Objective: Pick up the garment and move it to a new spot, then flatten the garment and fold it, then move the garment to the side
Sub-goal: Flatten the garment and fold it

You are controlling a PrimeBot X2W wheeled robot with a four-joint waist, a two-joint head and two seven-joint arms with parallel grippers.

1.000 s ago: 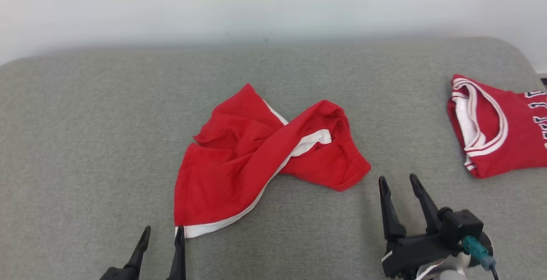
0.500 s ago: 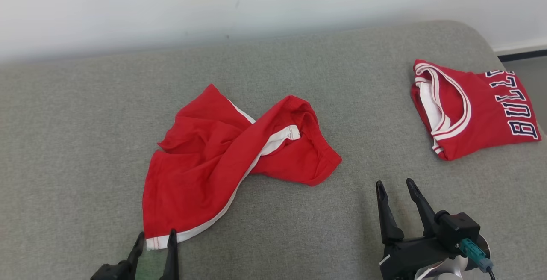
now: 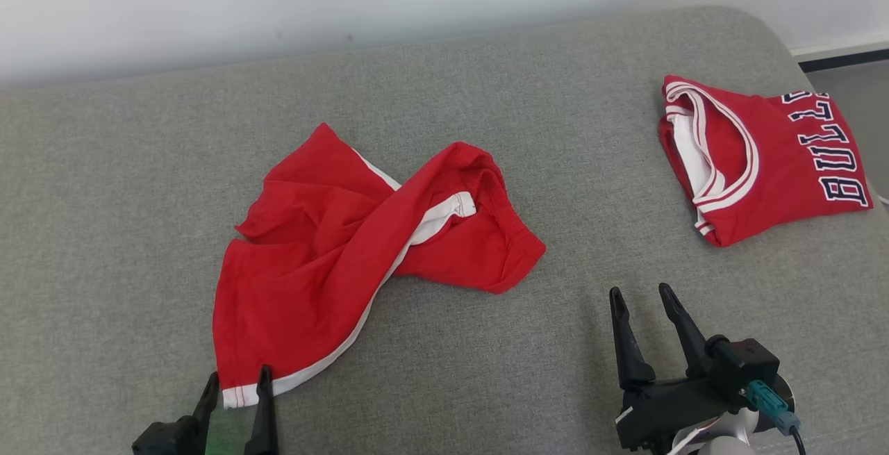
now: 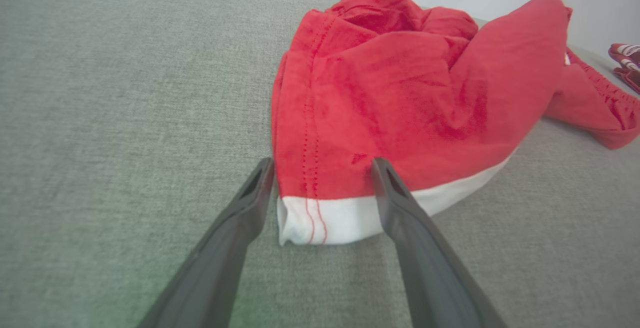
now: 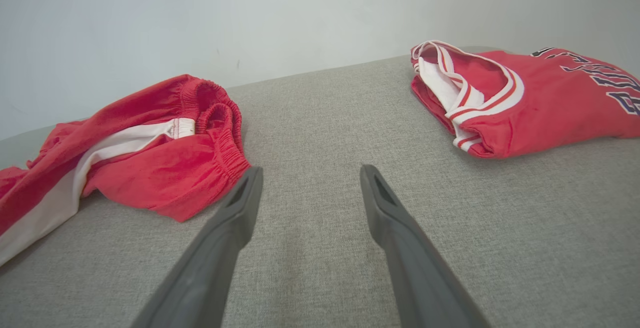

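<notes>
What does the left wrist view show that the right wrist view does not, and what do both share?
Left wrist view: the white hem corner of the red shorts, lying between the left gripper's open fingers. Right wrist view: the shorts' elastic waistband, the lettering on the folded jersey, and the right gripper's open fingers over bare grey cushion. Both: the red shorts on the cushion, with a pale wall behind.

Dark navy lettering point(image 3: 835, 158) with white outline read "BULL", plus one more letter partly hidden, on the folded red jersey point(image 3: 757, 184) at far right. In the right wrist view that print was cut off, unreadable. No other text.
</notes>
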